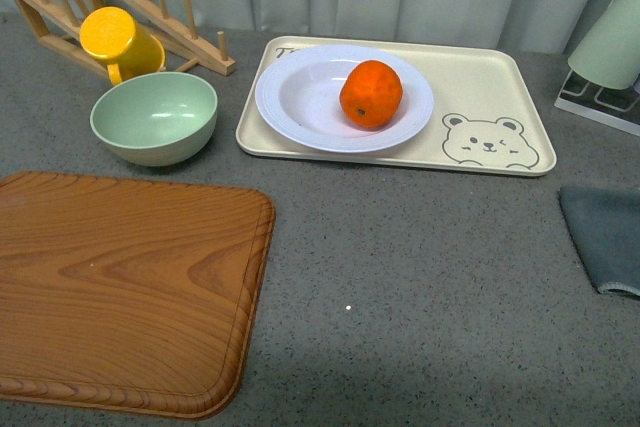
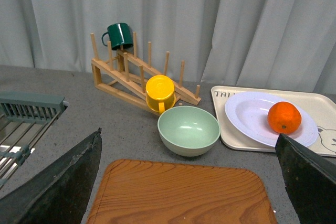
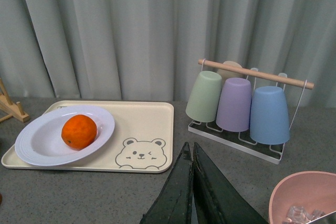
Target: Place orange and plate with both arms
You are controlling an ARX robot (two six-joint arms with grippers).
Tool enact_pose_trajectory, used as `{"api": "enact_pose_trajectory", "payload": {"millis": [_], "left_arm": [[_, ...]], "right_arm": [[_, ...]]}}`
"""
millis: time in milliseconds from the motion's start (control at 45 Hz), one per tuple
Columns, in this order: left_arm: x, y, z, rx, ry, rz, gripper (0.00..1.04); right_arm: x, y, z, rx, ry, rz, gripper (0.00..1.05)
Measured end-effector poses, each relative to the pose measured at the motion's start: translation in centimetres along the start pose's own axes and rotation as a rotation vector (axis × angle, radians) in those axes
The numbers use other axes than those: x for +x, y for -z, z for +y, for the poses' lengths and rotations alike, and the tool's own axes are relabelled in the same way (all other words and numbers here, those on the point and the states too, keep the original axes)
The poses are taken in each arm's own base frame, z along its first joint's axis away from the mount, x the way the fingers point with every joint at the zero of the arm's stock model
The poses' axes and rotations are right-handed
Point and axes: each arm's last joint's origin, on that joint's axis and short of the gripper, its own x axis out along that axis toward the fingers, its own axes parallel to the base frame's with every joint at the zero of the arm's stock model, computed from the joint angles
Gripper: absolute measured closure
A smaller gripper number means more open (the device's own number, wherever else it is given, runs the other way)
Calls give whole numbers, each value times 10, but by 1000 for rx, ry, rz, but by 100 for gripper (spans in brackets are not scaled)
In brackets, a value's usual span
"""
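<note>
The orange (image 1: 371, 93) lies in the white ridged plate (image 1: 296, 99), which sits on the beige bear-print tray (image 1: 480, 82) at the back of the table. Both also show in the left wrist view, orange (image 2: 284, 117) and plate (image 2: 247, 114), and in the right wrist view, orange (image 3: 79, 131) and plate (image 3: 37, 142). Neither arm shows in the front view. My left gripper (image 2: 189, 182) is open and empty, held back above the wooden board. My right gripper (image 3: 191, 153) is shut and empty, off to the tray's right.
A wooden board (image 1: 110, 287) lies front left. A pale green bowl (image 1: 154, 116), a yellow mug (image 1: 118, 40) and a wooden rack (image 1: 150, 2) stand back left. A cup rack (image 3: 241, 103), a pink bowl (image 3: 302, 198) and a grey cloth (image 1: 605, 237) are on the right.
</note>
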Motion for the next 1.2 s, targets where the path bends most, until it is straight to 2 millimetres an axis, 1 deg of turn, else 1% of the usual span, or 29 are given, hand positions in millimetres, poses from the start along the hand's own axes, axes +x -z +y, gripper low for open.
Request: {"api": "enact_pose_trajectory", "payload": {"millis": [44,133,267,378,400,667,689,778,800,822,889,1200], "left_arm": [[0,0,0,0,0,0,7],[0,0,0,0,0,0,7],[0,0,0,0,0,0,7],[0,0,0,0,0,0,7],[0,0,0,0,0,0,7],[0,0,0,0,0,0,7],[0,0,0,0,0,0,7],[0,0,0,0,0,0,7],[0,0,0,0,0,0,7],[0,0,0,0,0,0,7],[0,0,0,0,0,0,7],[0,0,0,0,0,0,7]], "right_arm": [[-1,0,0,0,0,0,104],[-10,4,0,0,-2,19,104],[-11,3,0,-1,-3,6,103],[-11,3,0,0,-2,7,85],[-11,3,0,0,-2,6,78],[-11,3,0,0,-2,6,34],[-11,3,0,0,-2,6,28],[-11,3,0,0,-2,6,14],[-11,3,0,0,-2,6,9],[-11,3,0,2,-2,6,7],[-11,3,0,2,-2,6,10],[-11,3,0,3,-2,6,9]]}}
